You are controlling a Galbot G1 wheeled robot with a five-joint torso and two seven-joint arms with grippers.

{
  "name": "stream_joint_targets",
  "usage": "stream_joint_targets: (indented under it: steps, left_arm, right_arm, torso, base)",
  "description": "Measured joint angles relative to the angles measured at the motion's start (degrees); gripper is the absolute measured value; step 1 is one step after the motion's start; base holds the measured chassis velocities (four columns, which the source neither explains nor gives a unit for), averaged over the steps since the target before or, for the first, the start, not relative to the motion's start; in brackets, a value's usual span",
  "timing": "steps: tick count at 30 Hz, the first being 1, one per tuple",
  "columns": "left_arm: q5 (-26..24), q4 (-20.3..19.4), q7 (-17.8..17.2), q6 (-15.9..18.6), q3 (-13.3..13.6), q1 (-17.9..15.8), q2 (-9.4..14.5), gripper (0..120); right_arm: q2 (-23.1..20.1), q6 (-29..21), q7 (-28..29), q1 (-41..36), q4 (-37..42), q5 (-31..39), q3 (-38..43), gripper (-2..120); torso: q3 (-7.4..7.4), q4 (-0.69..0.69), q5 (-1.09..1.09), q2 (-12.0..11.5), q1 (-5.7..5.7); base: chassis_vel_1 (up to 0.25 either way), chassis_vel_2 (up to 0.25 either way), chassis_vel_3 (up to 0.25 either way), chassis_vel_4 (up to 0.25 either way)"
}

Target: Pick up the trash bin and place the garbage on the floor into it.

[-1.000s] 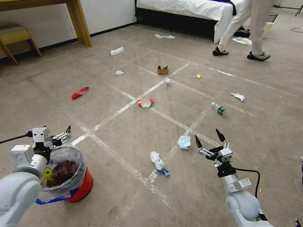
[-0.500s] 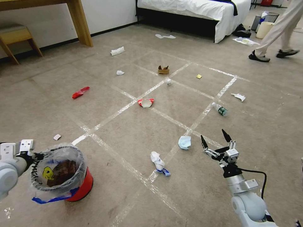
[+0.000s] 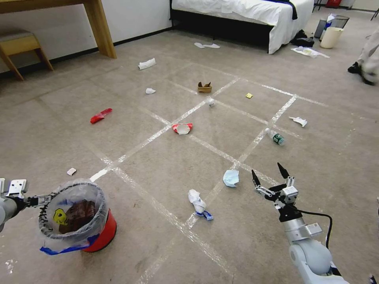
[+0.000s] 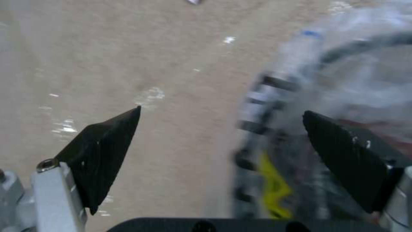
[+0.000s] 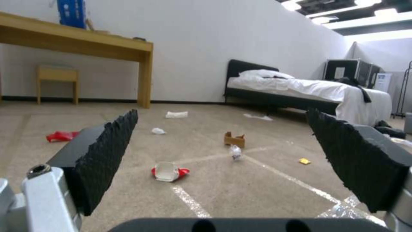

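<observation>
My left pincer (image 4: 221, 129) gapes wide astride the trash bin (image 3: 75, 215) rim; light, stiff wire, slippery liner.

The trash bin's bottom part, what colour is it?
Red: the trash bin has a red base, clearest in the head view.
</observation>
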Motion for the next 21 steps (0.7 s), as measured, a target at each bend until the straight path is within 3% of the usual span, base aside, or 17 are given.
stream_joint_targets:
  steps: [4,11,21]
  left_arm:
    - [-2.9,-0.5,1.5,0.1,0.5,0.0,-0.3,100]
    - [3.5,4.4,9.3,-1.3,2.2,0.2,-0.1,100]
    - [4.6,8.1,14.2,-3.3,2.8,-0.5,-0.6,100]
  right_arm:
    - [0.1,0.0,0.0,0.0,-0.4,-0.1,0.0,100]
    - [0.5,-0.1,-0.3,-0.5,-0.1,-0.2,0.1,100]
    - [0.7,-0.1,-0.4,-0.5,-0.4,-0.5,0.1,100]
  torso:
    - [0.00,-0.01,0.01,0.0,0.00]
    - [0.00,0.00,0.00,0.0,0.00]
    - [0.00,0.01,0.00,0.0,0.00]
  base:
    - [0.000,0.000,0.000,0.000]
    - [0.000,0.000,0.000,0.000]
    - [0.000,0.000,0.000,0.000]
